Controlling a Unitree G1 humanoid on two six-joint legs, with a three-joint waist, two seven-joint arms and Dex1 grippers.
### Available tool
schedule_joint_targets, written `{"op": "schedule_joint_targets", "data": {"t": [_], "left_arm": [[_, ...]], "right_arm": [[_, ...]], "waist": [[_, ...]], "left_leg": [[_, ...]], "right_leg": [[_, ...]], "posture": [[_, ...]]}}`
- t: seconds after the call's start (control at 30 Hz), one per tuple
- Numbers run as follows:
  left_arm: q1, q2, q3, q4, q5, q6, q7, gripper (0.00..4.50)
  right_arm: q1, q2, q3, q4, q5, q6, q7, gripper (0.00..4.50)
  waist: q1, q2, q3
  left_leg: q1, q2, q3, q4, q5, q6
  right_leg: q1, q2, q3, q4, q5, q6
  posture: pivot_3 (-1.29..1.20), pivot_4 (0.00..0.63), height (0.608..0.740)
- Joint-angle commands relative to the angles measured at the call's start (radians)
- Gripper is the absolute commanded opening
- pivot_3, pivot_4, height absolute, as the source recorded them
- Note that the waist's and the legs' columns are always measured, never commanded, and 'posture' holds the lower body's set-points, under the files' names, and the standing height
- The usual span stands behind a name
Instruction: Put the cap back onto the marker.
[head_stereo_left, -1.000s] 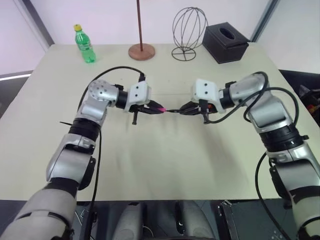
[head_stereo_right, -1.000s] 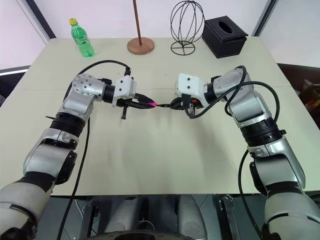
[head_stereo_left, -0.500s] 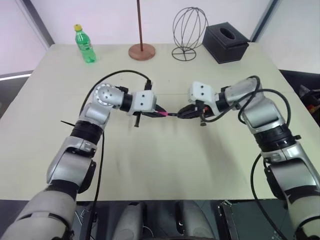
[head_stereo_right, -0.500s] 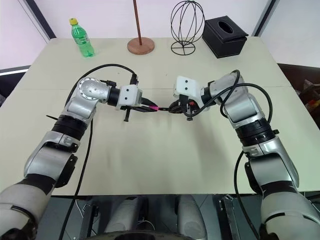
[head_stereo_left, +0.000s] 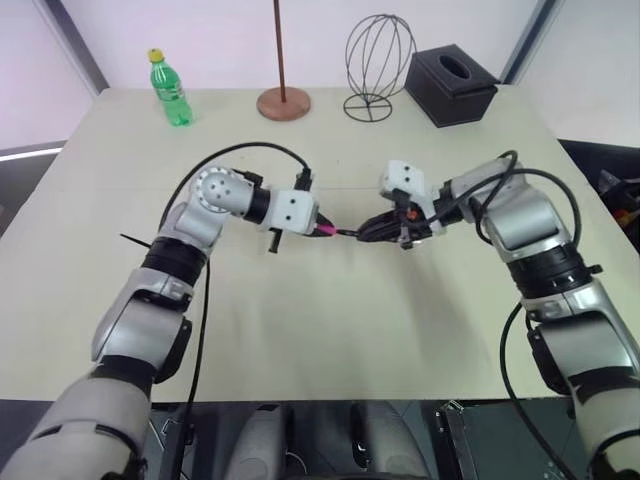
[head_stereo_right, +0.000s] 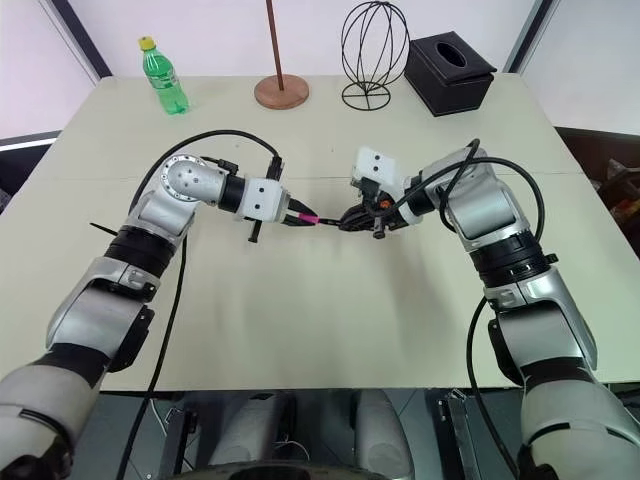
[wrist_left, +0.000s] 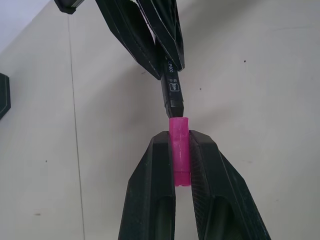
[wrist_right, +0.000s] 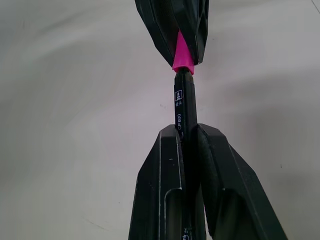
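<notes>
Left fingers (wrist_left: 150, 200): clamped on the cap (wrist_left: 179, 150).
Right fingers (wrist_right: 160, 200): clamped on the marker (wrist_right: 183, 107).
Cap: against the marker's end, above the tabletop (head_stereo_left: 330, 330).
Marker: well short of the green bottle (head_stereo_left: 169, 88).

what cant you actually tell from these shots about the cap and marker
- Marker tip: in both wrist views the cap mouth covers it, so how far in it sits is unclear.
- Marker's rear end: hidden between the right claw fingers.
- Cap's closed end: hidden between the left claw fingers.
- Barrel print: too small in the eye views.
</notes>
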Motion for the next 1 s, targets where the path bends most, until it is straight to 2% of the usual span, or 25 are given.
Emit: {"op": "schedule_joint_targets", "data": {"t": [0.03, 0.47, 0.8, 1.0], "left_arm": [[-0.022, -0.025, -0.022, 0.031, 0.007, 0.017, -0.013, 0.08], [-0.058, -0.098, -0.039, 0.115, 0.023, -0.086, -0.025, 0.08], [-0.061, -0.141, -0.053, 0.177, 0.096, -0.204, 0.048, 0.08], [-0.075, -0.171, -0.051, 0.214, 0.148, -0.254, 0.147, 0.08]], "right_arm": [[-0.069, 0.037, -0.035, -0.062, 0.08, 0.012, 0.03, 0.0], [-0.072, 0.085, -0.008, -0.073, 0.096, 0.039, 0.063, 0.0], [-0.084, 0.113, -0.012, -0.085, 0.114, 0.067, 0.049, 0.0], [-0.104, 0.143, -0.046, -0.083, 0.152, 0.132, 0.03, 0.0]], "waist": [[0.0, 0.0, 0.0], [0.0, 0.0, 0.0], [0.0, 0.0, 0.0], [0.001, 0.0, 0.0]], "left_leg": [[0.0, 0.0, 0.0, 0.0, 0.0, 0.0], [0.0, -0.001, 0.0, 0.0, 0.0, 0.0], [0.0, -0.001, 0.0, 0.0, 0.0, 0.0], [0.0, -0.001, 0.0, 0.0, 0.0, 0.0]], "right_leg": [[0.0, 0.0, 0.0, 0.0, 0.0, 0.0], [0.0, 0.0, 0.0, 0.0, 0.0, 0.0], [0.0, 0.0, 0.0, 0.0, 0.0, 0.0], [0.0, 0.0, 0.0, 0.0, 0.0, 0.0]], "posture": [[0.0, 0.15, 0.74], [0.0, 0.15, 0.74], [0.0, 0.15, 0.74], [0.0, 0.15, 0.74]]}}
